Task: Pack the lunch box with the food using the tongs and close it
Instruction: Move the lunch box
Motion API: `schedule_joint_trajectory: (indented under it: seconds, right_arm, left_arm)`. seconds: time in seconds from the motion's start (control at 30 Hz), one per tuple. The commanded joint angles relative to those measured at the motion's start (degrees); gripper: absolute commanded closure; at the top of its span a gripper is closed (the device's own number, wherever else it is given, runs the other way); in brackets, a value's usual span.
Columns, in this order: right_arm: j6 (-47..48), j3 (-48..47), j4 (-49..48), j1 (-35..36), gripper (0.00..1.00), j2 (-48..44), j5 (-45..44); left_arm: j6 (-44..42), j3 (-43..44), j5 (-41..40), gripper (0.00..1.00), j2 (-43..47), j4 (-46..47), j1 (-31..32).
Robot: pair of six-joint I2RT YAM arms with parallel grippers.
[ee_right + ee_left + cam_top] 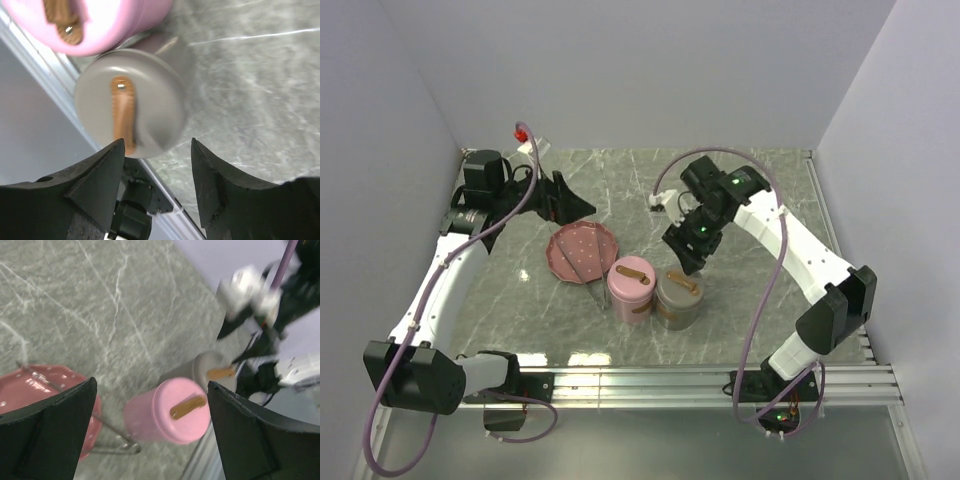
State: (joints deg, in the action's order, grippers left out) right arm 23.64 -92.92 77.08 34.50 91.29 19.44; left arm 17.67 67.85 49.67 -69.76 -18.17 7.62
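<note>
The lunch box stands as two lidded cylinders side by side: a pink one [631, 288] [175, 410] [90, 25] and a grey one [678, 297] [215, 371] [130, 105], each with a brown handle on its lid. The tongs [588, 268] [107, 437] lie across the pink plate [570, 245] [30, 390], their joined end on the table beside the pink cylinder. No food shows. My left gripper [582, 208] [151, 385] hangs open above the plate's far edge. My right gripper [688, 262] [157, 142] is open just above the grey lid, holding nothing.
A metal rail [700, 378] runs along the table's near edge, close in front of both cylinders. White walls enclose the marble table [620, 180] on three sides. A red clip [522, 131] sits on my left arm, by its wrist camera.
</note>
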Motion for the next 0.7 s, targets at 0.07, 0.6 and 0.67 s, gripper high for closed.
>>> schedule_joint_trajectory:
  seconds: [0.07, 0.6, 0.67]
  right_arm:
    - [-0.61, -2.62, -3.25, -3.91, 0.37, -5.67, 2.87]
    - [-7.20, 25.86, -33.03, -3.56, 0.36, -24.66, 7.98]
    - [-8.34, 27.18, -36.19, -3.13, 0.36, -25.45, 7.98]
  left_arm:
    - [-25.02, 2.02, 6.22, 0.08, 4.18, -16.76, -0.15]
    - [-52.21, -14.33, -4.76, 0.21, 12.20, -10.48, 20.51]
    - [-52.91, -13.63, -3.89, 0.21, 11.23, -10.83, 20.59]
